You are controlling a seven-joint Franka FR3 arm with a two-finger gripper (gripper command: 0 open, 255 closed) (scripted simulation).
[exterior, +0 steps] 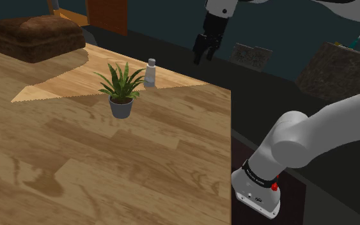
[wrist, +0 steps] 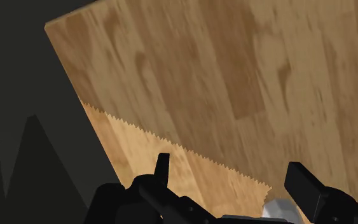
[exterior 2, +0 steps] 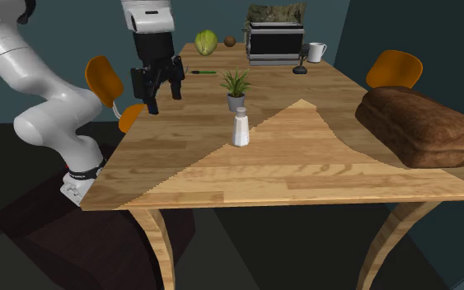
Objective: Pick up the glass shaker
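Work surface: wooden table, plank grain, with a paler saw-toothed wedge across its top. Item sought: shaker, small, whitish body tapering to a grey cap. It stands upright on the table at the wedge's edge, well in from the rim. Nearest neighbour: potted plant, spiky green leaves in a small grey pot, close to the shaker but not touching. In the shoulder view it sits to the shaker's left, while my tool hangs to the shaker's right. Further items: a brown loaf, rough-crusted and oblong, near one table end. At the other end are a boxy grey-and-black appliance, a white mug and a round green vegetable. Two orange chairs – one beside my arm, one on the opposite side. Tool: my gripper, all black, two fingers spread wide apart and clasping nothing. It hovers in the air above the table's side edge, pointing down, clear of the wood and apart from the shaker. In the wrist view the shaker's grey cap shows close by one finger, not touching it.
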